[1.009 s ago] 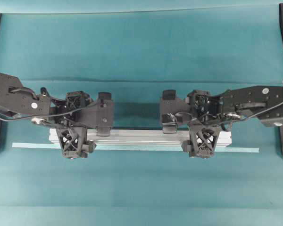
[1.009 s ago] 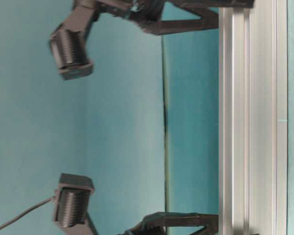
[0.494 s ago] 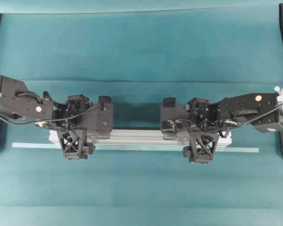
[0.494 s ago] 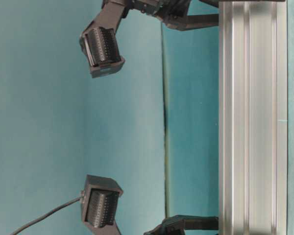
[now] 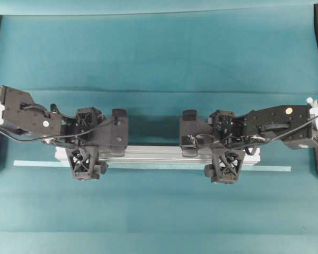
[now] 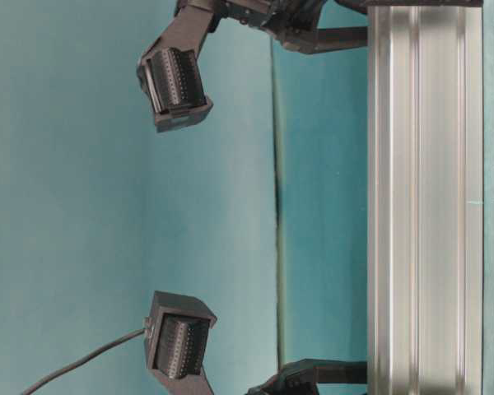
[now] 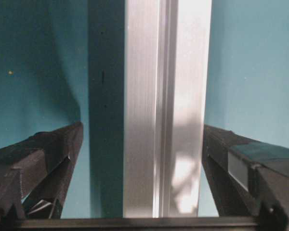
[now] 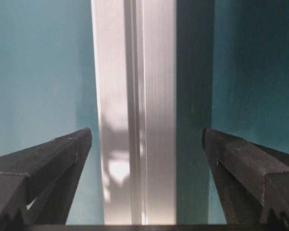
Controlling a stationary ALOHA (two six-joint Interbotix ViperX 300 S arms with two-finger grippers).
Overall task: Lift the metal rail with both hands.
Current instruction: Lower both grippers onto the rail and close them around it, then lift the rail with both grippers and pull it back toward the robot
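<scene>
Teal cloth (image 5: 159,53) covers the table; a pale strip (image 5: 270,169) lies just beside the metal rail (image 5: 159,154), which rests flat. Left gripper (image 5: 85,143) and right gripper (image 5: 223,144) straddle it, jaws spread, apparently not touching. Both sit slightly lower than a second ago.

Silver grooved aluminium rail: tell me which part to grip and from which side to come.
Grip the silver grooved aluminium rail across its narrow width, one gripper near each end, coming from above. It lies flat and long on the teal cloth, so its two long side faces are free. The open left gripper and right gripper already straddle it that way.
</scene>
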